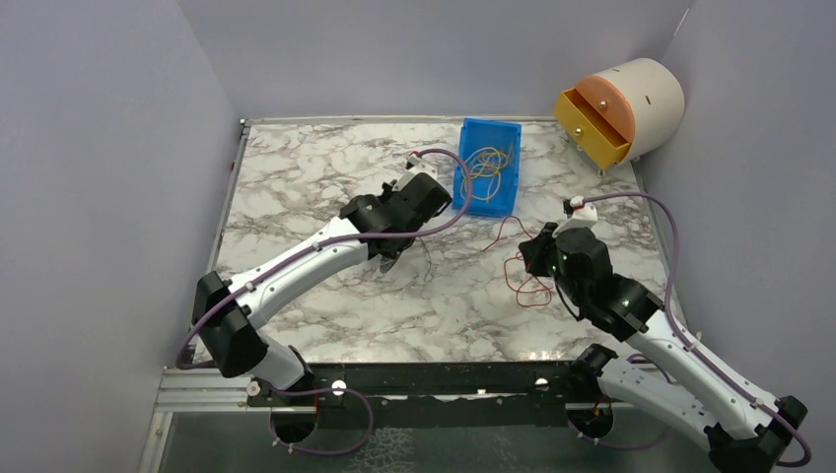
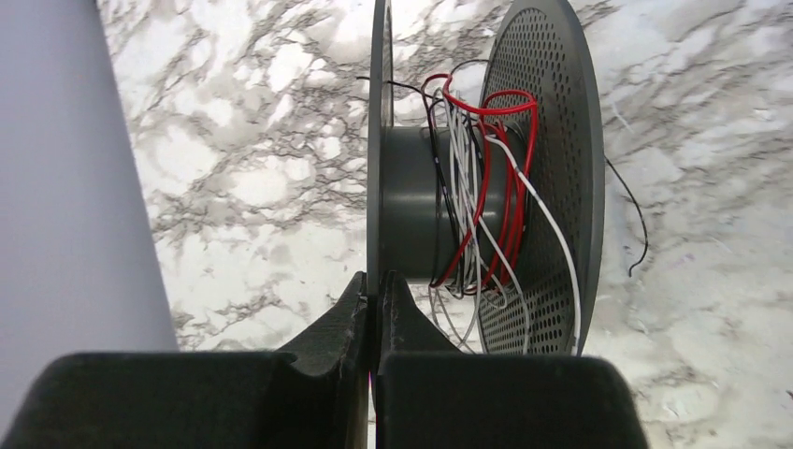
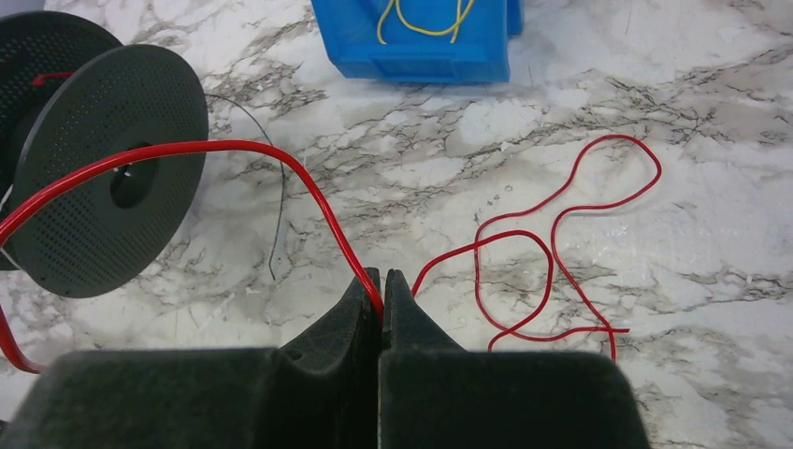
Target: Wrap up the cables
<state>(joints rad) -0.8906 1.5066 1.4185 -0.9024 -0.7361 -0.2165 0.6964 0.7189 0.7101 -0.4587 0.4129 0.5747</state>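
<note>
Left fingers point(image 2: 382, 297) are fully closed, clamped on the thin rim of one flange of a dark grey spool point(image 2: 411, 201), flanges upright; cannot tell if the spool touches the counter point(image 1: 325, 168). The cables point(image 2: 510, 187) are partly on that spool: several red turns around the hub between the two perforated flanges, mixed with white strands point(image 2: 552, 234) and a few dark ones, loosely wound, some loops hanging below the hub. Right fingers point(image 3: 384, 288) are pinched shut on one red cable. From the pinch it arches up and left to a loose end short of the spool, and on the other side it runs out into loose loops lying flat on the counter to the right. A thin black wire point(image 3: 278, 215) lies on the counter just beside the spool; cannot tell if it joins the winding. Blue bin point(image 3: 430, 58) sits on the counter beyond the fingers, open top, holding a tangle of thin yellow wires point(image 3: 421, 23); in the top view some darker strands show in there too, too fine to sort out. It is apart from the red loops. At the far right corner, off the marble, is a cream round drawer unit point(image 1: 651, 94) with a yellow drawer point(image 1: 594, 126) pulled out; its inside is not visible from here.
</note>
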